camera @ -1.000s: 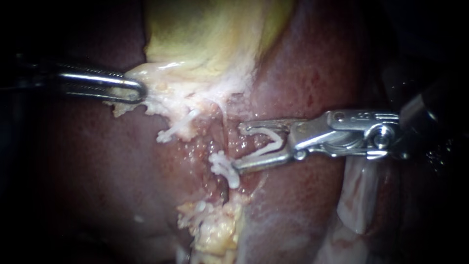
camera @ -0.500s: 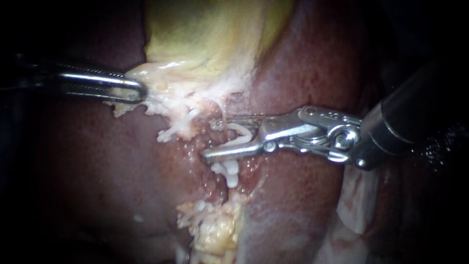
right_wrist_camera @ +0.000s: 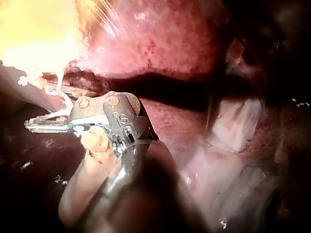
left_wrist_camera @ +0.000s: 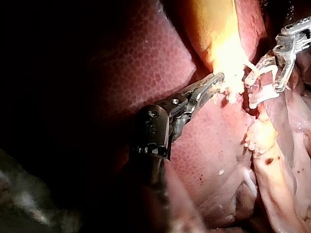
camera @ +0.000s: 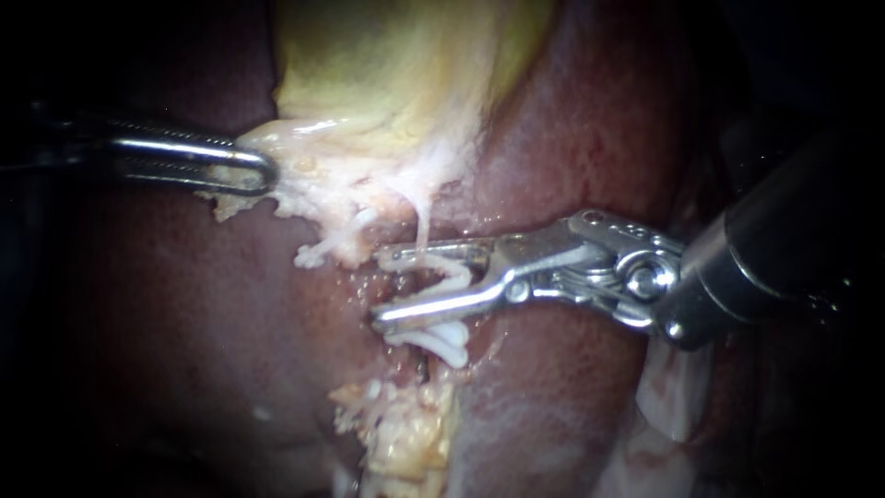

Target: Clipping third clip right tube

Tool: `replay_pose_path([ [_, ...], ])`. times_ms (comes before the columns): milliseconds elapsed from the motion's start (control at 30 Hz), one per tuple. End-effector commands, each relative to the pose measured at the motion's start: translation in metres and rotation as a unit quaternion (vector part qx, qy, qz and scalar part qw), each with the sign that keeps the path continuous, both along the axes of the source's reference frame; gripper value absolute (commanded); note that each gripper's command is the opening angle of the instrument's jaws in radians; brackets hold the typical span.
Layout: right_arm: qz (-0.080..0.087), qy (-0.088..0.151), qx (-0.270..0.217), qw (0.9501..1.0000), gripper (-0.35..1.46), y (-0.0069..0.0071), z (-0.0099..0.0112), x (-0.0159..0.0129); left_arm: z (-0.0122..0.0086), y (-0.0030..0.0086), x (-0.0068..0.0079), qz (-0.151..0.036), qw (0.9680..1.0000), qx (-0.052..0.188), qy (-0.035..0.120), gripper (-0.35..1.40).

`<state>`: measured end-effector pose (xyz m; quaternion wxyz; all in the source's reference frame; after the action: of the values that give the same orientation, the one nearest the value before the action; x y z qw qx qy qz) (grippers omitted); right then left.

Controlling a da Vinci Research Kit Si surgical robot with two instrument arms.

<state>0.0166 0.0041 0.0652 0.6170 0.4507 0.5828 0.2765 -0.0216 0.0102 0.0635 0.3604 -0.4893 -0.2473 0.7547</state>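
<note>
**Open clip [camera: 442,269] at the right tube [camera: 423,221]**

The right instrument [camera: 380,286] held its jaws apart, cradling the clip, the tube seemingly between them. It needed squaring up, clear of the placed clips [camera: 441,341], before squeezing. The left instrument [camera: 261,171] stood clamped on the gallbladder [camera: 387,83] edge.

Left instrument [camera: 263,171] at gallbladder [camera: 387,74] edge — right instrument [camera: 378,288], clip [camera: 442,269] inside, across tube [camera: 422,217]

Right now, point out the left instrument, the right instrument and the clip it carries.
left instrument [camera: 265,171]: endoscope view, tip of its pincer, on the edge of the gallbladder [camera: 396,74].
right instrument [camera: 378,287]: endoscope view, midway between its pincer tips.
clip [camera: 435,265]: endoscope view, its upper white arm.
</note>
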Motion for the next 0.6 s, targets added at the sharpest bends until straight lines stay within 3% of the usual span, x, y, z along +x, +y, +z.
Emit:
replay_pose_path([
  [33,-0.001,0.006,0.002,1.0,0.5,0.0004,-0.0003,0.0,0.0,0.0,0.0,0.0,1.0,0.0,0.0,-0.35],
  [267,0.017,0.01,0.01,0.9998,0.49,0.0019,-0.0013,-0.0002,0.0,0.0,0.0,0.0,1.0,0.0,0.0,-0.35],
  [600,0.022,0.015,0.014,0.9996,0.35,0.0027,-0.002,-0.0002,0.0001,0.0,-0.0001,0.0,1.0,0.0,0.0,-0.35],
])
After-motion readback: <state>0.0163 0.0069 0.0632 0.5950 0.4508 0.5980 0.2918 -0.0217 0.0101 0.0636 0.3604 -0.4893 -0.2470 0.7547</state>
